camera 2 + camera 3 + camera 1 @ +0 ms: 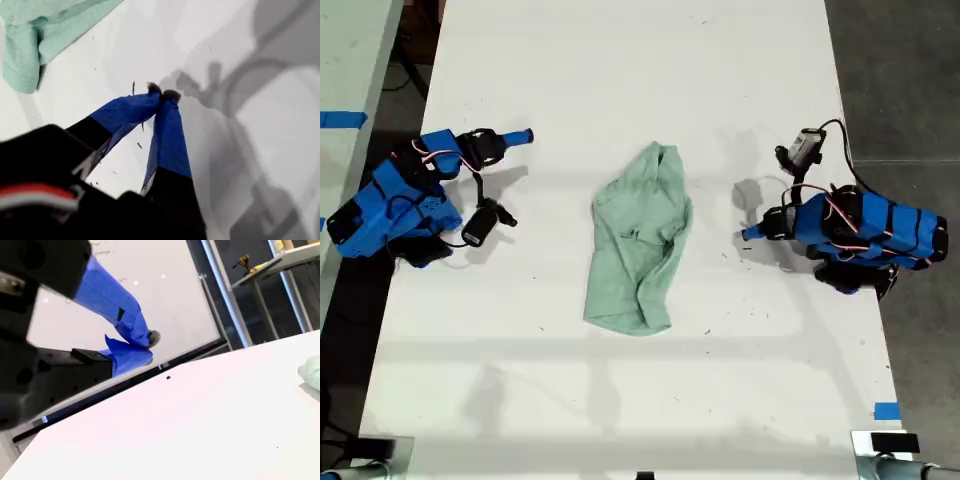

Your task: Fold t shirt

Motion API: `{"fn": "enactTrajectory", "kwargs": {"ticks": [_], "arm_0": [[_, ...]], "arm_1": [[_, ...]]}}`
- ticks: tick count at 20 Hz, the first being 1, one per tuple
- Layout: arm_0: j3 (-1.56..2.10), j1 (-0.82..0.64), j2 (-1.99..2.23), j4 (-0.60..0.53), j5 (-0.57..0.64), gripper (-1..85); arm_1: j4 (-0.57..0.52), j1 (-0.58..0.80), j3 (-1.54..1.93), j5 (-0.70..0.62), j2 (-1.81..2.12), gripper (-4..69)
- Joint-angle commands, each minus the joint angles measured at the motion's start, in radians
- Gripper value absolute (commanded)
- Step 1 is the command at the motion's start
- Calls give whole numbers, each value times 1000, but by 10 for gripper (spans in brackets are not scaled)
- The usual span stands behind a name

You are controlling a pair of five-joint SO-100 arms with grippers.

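Your white bench (620,80) fills almost the whole exterior view, running from top to bottom with darker floor at both sides. On it, close to the middle, you have the t shirt (638,240): pale mint green, rumpled, bunched into a long shape that is narrow at the far end and wider at the near end, with creases across its middle. It lies flat on the bench and nothing touches it.

You can see the two blue arms at opposite sides, both well apart from the t shirt. The arm at the exterior view's right lies low and points toward the cloth; it carries my first claw (750,234). In the first wrist view you see that claw (162,94) with its two blue fingers pressed together at the tips, nothing between them, over bare bench, and a corner of the t shirt (30,40) beyond it. The arm at the exterior view's left is folded up near the bench edge and carries my second claw (525,135), which points toward the exterior view's upper right. In the second wrist view you see that claw (147,345) with its blue fingers together and empty, and a sliver of the t shirt (311,372) at the frame's edge.

You also have a small piece of blue tape (886,410) on the bench near the exterior view's lower right corner
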Motion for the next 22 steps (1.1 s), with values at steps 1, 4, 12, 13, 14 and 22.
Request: {"fn": "enactTrajectory", "kwargs": {"ticks": [1,4,12,13,14,22], "arm_0": [[26,-11,9,2,-18,-3],[26,-11,9,2,-18,-3],[29,-23,9,-5,-37,-3],[29,-26,9,-3,-37,-3],[29,-26,9,-3,-37,-3],[29,-21,9,0,-29,-3]], "arm_1": [[12,-2,41,3,12,10],[12,-3,41,0,12,10],[9,15,44,-40,14,11],[9,-15,44,-34,14,11],[14,-34,41,-15,14,11],[11,14,41,-5,14,11]]}}
